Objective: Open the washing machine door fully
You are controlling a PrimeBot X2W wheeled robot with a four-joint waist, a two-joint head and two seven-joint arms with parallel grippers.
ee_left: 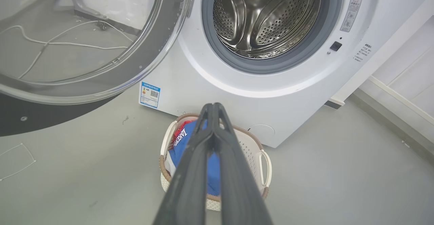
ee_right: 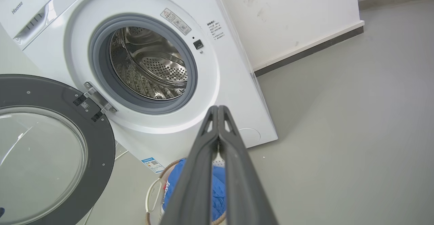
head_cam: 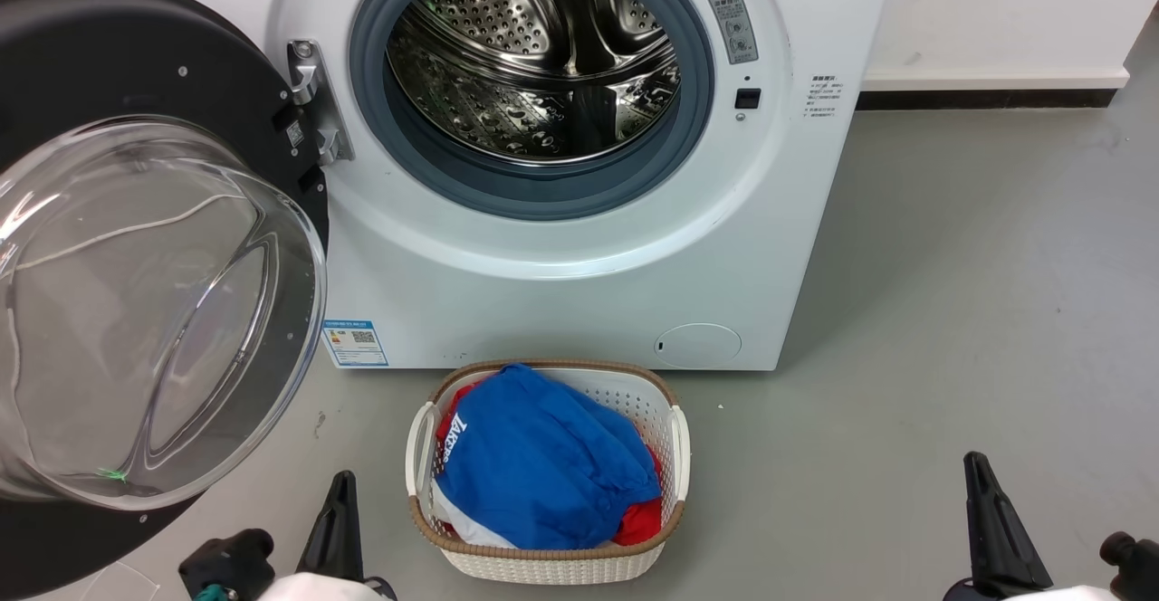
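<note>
Your washing machine door (head_cam: 154,311) hangs swung wide on its hinge (head_cam: 317,99) at the left edge of the washing machine (head_cam: 561,302) (a laundry basket (head_cam: 675,438) sits on the floor (head_cam: 951,311) just before it). Your left gripper (ee_left: 214,107) and right gripper (ee_right: 218,109) each have fingers pressed together on nothing, clear of the door.

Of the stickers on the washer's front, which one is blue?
The blue label sticker at the washing machine's lower left corner, beside the open door's rim. The grey warning sticker sits high, right of the drum opening.
</note>
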